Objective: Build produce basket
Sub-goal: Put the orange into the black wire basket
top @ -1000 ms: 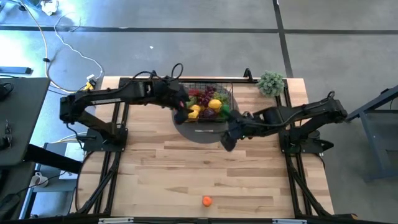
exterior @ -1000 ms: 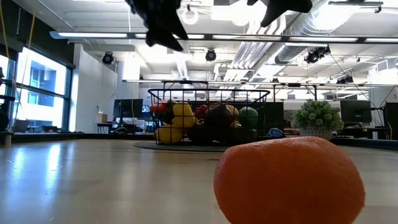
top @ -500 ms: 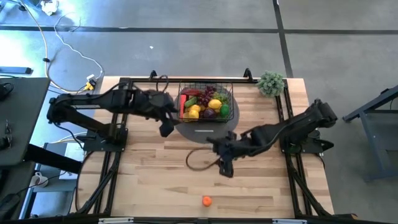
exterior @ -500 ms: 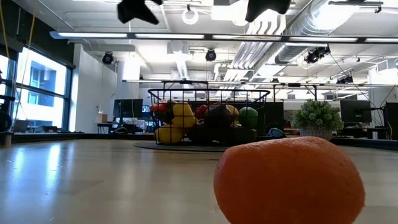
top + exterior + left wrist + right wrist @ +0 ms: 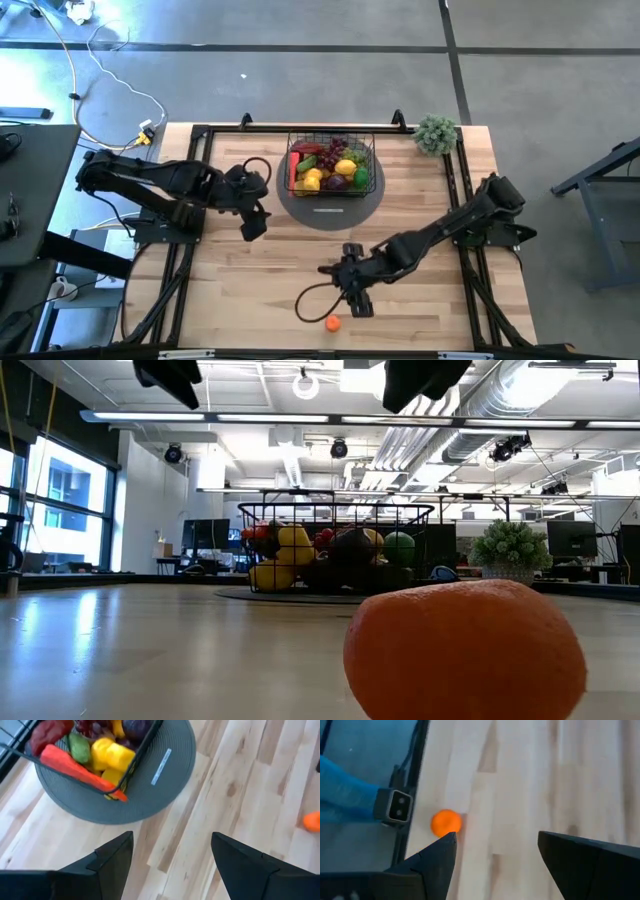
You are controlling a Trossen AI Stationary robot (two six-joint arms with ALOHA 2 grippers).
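The black wire basket (image 5: 331,165) holds produce (image 5: 330,168): yellow lemons, purple fruit, a red chili, green pieces. It stands on a round grey mat (image 5: 330,203) near the table's far edge. One orange fruit (image 5: 332,322) lies alone near the near edge; it fills the low view's foreground (image 5: 465,650) and shows in the right wrist view (image 5: 446,822). My right gripper (image 5: 357,300) hovers open well above the table, on the basket side of this orange, touching nothing. My left gripper (image 5: 252,222) is open, over bare wood left of the mat, with the basket (image 5: 95,755) ahead of it.
A bushy grey-green potted plant (image 5: 436,133) stands at the table's far right corner. My right arm's own black cable loops (image 5: 312,297) in the air beside my right gripper. Bare wood spreads between the mat and the near edge.
My right gripper has swept from beside the basket toward the near edge, ending well above the table, short of the orange fruit. My left gripper has drawn back from the basket's left side toward the table's left and nearer. The basket, its produce and the orange have stayed still.
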